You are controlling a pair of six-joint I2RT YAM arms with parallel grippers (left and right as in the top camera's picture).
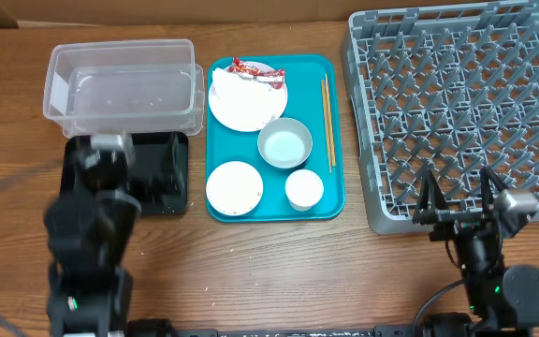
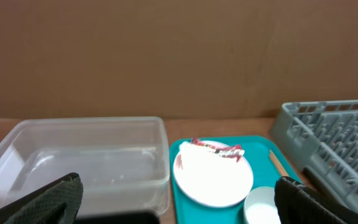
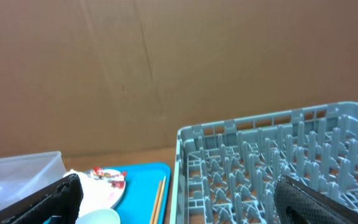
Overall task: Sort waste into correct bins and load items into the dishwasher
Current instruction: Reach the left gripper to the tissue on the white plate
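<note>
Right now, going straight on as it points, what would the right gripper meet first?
Probably the pegs of the grey dish rack: the right gripper, open, sits at its near rim. Height is unclear, so it might pass above them.

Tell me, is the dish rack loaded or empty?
Empty: the dish rack shows only bare pegs in the overhead view, no dishes.

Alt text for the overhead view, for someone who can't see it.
A central teal tray holds a plate with napkin and wrapper, a blue-grey bowl, a white bowl, a cup and chopsticks. Clear tub and black tray sit left, grey dish rack right, robot arms nearest.
</note>
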